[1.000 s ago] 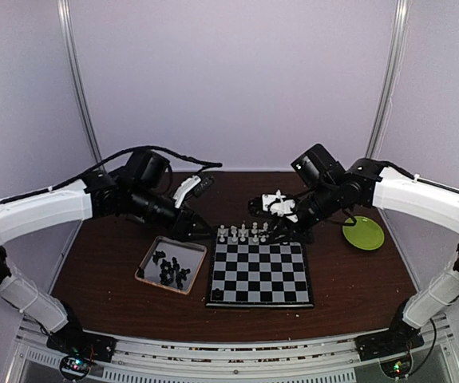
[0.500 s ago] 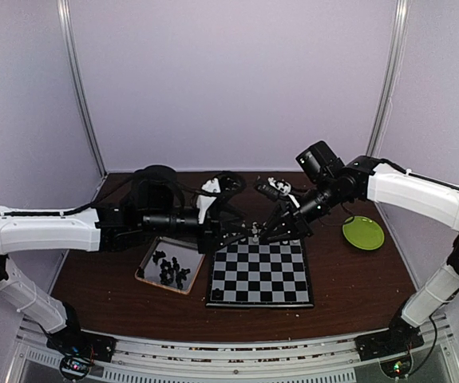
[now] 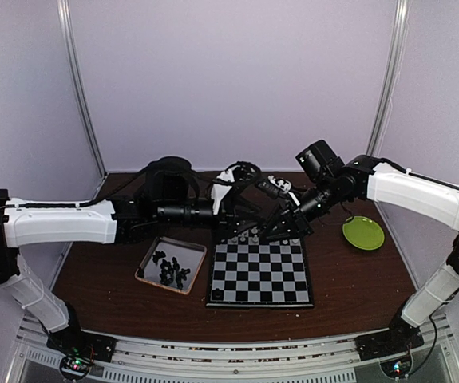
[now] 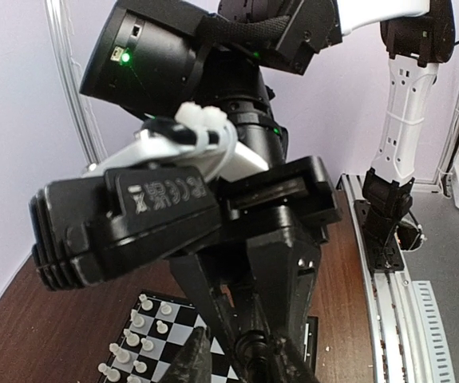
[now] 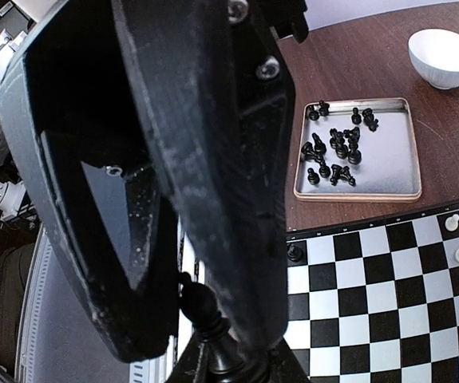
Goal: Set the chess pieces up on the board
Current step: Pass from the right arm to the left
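Note:
The board lies at the table's middle. My two grippers meet just above its far edge. In the right wrist view my right gripper grips the stem of a black chess piece. The left gripper's big black fingers close round that piece's head. The same piece shows between my left gripper and the right gripper's fingers in the left wrist view. White pieces stand on the far rows. One black piece stands on a corner square. Several black pieces lie in the silver tray.
A green plate lies to the right of the board. A white bowl sits beyond the tray in the right wrist view. Both arms meet above the board's far half. The table's near edge has a metal rail.
My left arm swung right from the tray's far corner to the board's far edge. My right gripper came down and left to meet it. The two grippers now touch the same black piece.

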Controlling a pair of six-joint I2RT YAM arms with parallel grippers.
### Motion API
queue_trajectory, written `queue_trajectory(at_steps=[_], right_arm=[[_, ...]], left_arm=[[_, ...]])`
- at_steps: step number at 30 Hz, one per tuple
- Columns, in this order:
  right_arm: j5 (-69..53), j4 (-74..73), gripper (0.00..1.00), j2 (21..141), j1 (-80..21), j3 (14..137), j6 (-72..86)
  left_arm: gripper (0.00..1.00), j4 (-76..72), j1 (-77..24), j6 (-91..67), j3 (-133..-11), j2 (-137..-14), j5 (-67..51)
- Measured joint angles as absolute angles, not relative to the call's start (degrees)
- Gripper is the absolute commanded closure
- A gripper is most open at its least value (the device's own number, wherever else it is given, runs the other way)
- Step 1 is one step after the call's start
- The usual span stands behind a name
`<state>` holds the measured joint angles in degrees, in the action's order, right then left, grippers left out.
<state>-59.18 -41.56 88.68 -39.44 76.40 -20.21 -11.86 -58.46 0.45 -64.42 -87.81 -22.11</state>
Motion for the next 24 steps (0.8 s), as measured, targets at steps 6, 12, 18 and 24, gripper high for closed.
queue_trajectory(at_steps=[6, 12, 18, 24], right_arm=[[-59.2, -41.5, 0.90, 88.7, -39.4, 76.4, -20.1], [-59.3, -41.5, 0.89, 88.7, -39.4, 76.5, -20.1], [-59.2, -41.5, 0.89, 88.7, -39.4, 76.5, -20.1], [-58.7, -42.0, 0.68, 88.7, -39.4, 76.7, -20.6]], left_arm=[[0.71, -8.9, -58.5, 0.7, -66.1, -88.9, -23.3], [0.79, -5.9, -58.5, 1.1, -66.2, -89.1, -23.4], [0.89, -5.2, -58.5, 1.2, -66.2, -89.1, -23.5], [0.94, -4.2, -58.6, 1.2, -67.0, -89.4, -23.5]])
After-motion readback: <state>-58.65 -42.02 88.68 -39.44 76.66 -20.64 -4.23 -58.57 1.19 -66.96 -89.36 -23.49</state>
